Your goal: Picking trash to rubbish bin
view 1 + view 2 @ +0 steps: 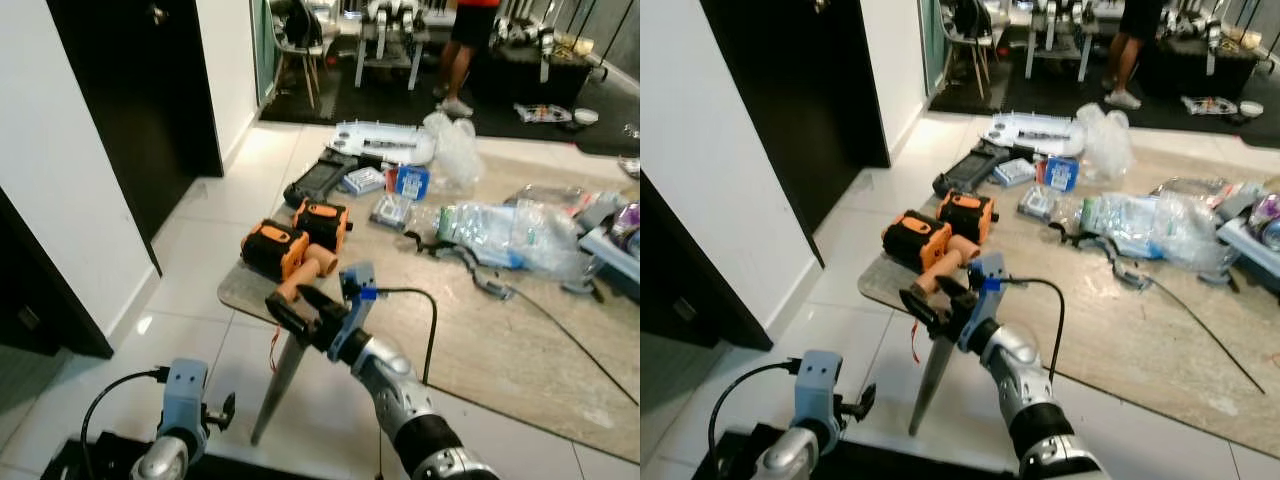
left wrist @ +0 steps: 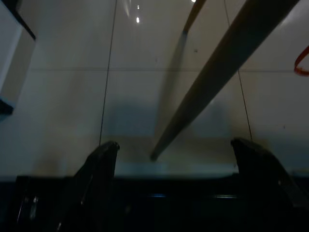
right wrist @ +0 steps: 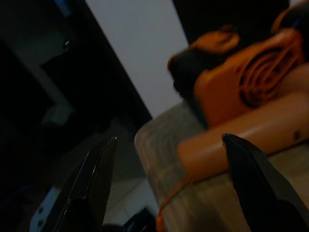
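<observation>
From the head views, the right pincer (image 1: 296, 306) sits at the near corner of the low surface (image 1: 520, 360), fingers apart, right by the orange tools (image 1: 296, 240). Trash is further back: plastic bags (image 1: 520, 235) and small boxes (image 1: 400, 185). Left pincer (image 1: 215, 412) hangs low over the floor. Left wrist view: fingers (image 2: 101, 159) spread, a table leg (image 2: 217, 67) slanting past. Right wrist view: fingers (image 3: 96, 179) wide, an orange tool (image 3: 241, 82) just ahead.
</observation>
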Robot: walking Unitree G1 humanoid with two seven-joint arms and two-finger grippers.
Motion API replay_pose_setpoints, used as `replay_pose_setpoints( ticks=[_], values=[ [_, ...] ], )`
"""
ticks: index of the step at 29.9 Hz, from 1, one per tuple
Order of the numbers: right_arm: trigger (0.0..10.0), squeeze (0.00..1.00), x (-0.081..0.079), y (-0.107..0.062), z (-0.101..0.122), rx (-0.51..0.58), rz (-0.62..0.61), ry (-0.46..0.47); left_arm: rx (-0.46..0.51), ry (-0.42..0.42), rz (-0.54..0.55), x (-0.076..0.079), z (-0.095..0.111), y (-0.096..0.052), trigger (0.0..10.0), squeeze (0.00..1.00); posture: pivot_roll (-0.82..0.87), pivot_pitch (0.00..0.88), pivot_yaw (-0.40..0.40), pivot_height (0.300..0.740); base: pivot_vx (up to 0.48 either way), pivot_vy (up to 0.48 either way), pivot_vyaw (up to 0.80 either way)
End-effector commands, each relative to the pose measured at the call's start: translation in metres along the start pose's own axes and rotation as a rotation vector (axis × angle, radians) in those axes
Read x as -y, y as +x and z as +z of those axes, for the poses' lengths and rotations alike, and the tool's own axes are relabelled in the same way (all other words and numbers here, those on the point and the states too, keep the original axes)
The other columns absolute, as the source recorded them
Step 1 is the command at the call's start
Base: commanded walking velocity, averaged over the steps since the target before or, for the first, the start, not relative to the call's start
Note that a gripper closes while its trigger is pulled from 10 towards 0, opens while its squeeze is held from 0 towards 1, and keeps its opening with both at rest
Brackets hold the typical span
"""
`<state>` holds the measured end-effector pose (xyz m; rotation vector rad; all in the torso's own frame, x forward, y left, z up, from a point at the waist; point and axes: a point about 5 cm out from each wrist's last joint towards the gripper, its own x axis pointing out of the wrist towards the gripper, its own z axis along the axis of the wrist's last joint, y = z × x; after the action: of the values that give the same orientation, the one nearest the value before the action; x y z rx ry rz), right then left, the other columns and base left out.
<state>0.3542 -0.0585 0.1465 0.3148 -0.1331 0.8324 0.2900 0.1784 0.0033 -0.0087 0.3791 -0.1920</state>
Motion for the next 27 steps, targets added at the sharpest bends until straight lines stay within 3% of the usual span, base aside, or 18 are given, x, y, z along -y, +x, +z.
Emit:
replay_pose_setpoints(
  ticks=[1, 8, 17, 18, 22, 27],
  values=[
    [10.0, 0.0, 0.0, 0.005, 0.011, 0.041, -0.002, -0.008, -0.022, -0.004, -0.01, 0.003, -0.01, -0.004, 10.0, 0.0, -0.05, 0.161, 0.019, 0.74, 0.0, -0.469, 0.0],
    [10.0, 0.0, 0.01, 0.009, 0.038, 0.102, -0.071, -0.085, -0.005, -0.028, 0.014, 0.0, -0.008, -0.004, 10.0, 0.0, -0.04, 0.165, 0.016, 0.74, 0.0, -0.174, 0.0],
    [10.0, 0.0, 0.031, 0.013, 0.103, 0.215, -0.214, -0.306, 0.01, -0.047, 0.031, -0.006, -0.01, -0.009, 10.0, 0.0, -0.04, 0.178, 0.016, 0.74, 0.0, 0.0, 0.0],
    [10.0, 0.0, 0.031, 0.013, 0.103, 0.215, -0.214, -0.306, 0.01, -0.047, 0.031, -0.006, -0.01, -0.009, 10.0, 0.0, -0.04, 0.178, 0.016, 0.74, 0.0, 0.0, 0.0],
    [10.0, 0.0, 0.054, 0.007, 0.123, 0.172, -0.385, -0.459, -0.026, -0.053, 0.037, -0.011, -0.022, -0.016, 10.0, 0.0, -0.04, 0.197, 0.018, 0.74, 0.0, 0.0, 0.0],
    [10.0, 0.0, 0.07, -0.002, 0.133, 0.148, -0.492, -0.473, -0.012, -0.064, 0.0, -0.009, -0.031, -0.025, 10.0, 0.0, 0.0, 0.263, 0.023, 0.74, 0.0, 0.0, 0.0]
  ],
)
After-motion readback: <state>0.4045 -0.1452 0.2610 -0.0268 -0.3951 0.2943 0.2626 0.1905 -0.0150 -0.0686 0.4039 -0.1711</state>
